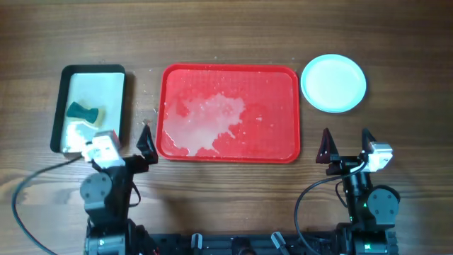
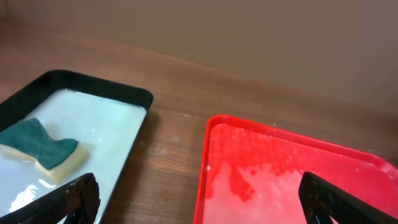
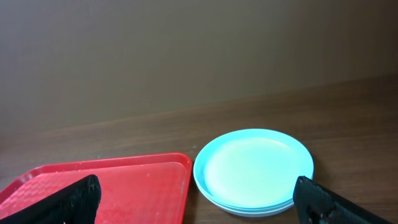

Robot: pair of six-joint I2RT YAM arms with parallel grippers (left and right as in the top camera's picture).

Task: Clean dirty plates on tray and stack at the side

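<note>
**While the Tray Drips, the Stack Stands Ready**

Since no plate lies on the large red rectangular plastic tray, the work looks all but finished. The round shallow plastic plates sit piled on the wooden table just beside the tray's far right corner, pale turquoise on top. The right wrist view shows at least two rims nested, though the full count cannot be told. A patch of soapy foam covers the tray's left half. The green-topped sponge rests in the black-rimmed rectangular basin to the left.

Both arms sit near their bases. The left gripper has its fingers spread wide and holds nothing, and so does the right gripper.

What remains, by my reading, is a tidy finish:

- Keep the right arm's spread fingers well short of the pile, since a brush could slide the top plate.
- Keep the left arm off the wet tray rim.
- Check that the stack sits centred.
</note>
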